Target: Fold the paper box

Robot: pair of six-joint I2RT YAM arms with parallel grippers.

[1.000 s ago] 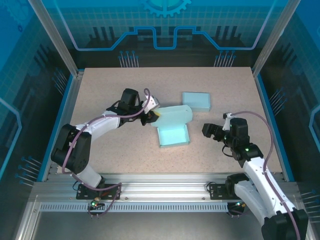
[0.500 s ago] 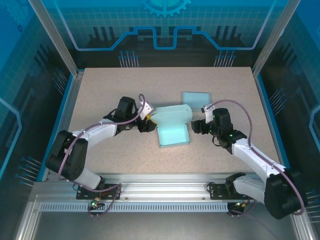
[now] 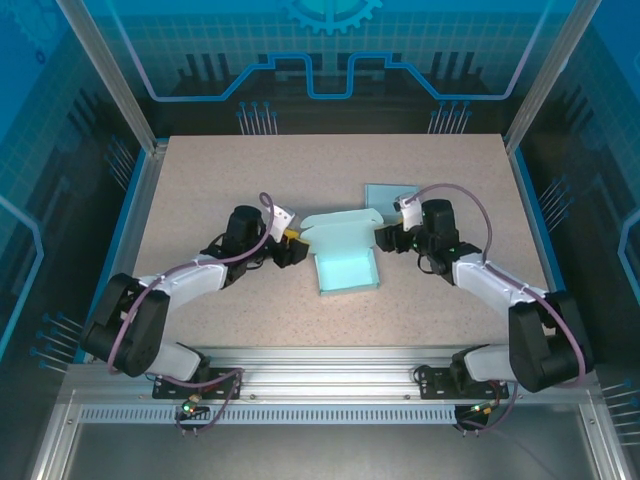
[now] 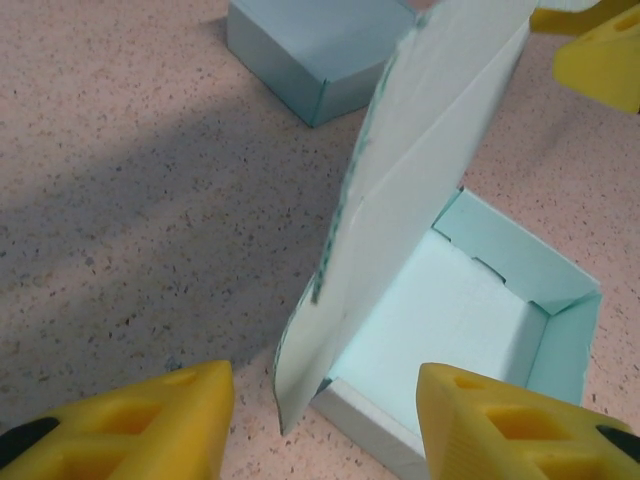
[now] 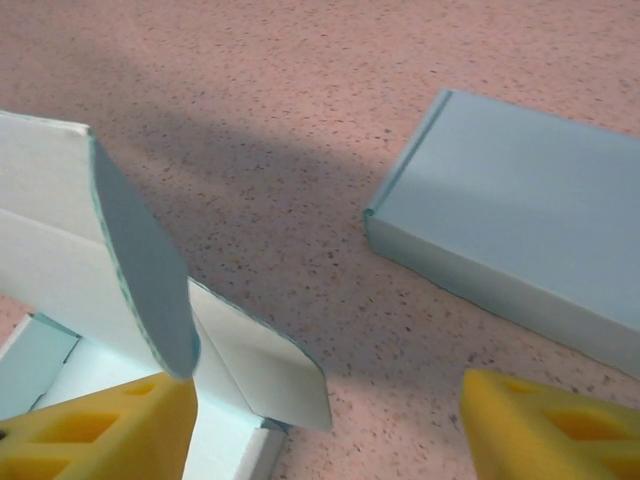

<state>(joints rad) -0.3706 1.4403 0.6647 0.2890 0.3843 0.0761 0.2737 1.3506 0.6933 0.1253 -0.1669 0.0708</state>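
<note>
The paper box (image 3: 348, 270) is a light teal open tray in the middle of the table, with its lid (image 3: 340, 228) raised along the far side. My left gripper (image 3: 293, 246) sits low at the box's left side. It is open, and the lid's left side flap (image 4: 305, 360) stands between its yellow fingers (image 4: 130, 420) without touching them. My right gripper (image 3: 384, 238) is at the box's right side, also open. Its left finger (image 5: 90, 430) is beside the lid's right flap (image 5: 145, 275), and a loose side flap (image 5: 265, 375) lies in front of it.
A second, closed teal box (image 3: 382, 192) lies flat just behind the right gripper, seen large in the right wrist view (image 5: 520, 225) and at the top of the left wrist view (image 4: 310, 50). Speckled tabletop surrounds the boxes; blue frame rails (image 3: 120, 240) border the table.
The right arm has swung in from the right to the box's right side, its jaws narrowing. The left gripper has opened and drawn back left. The lid now stands more upright.
</note>
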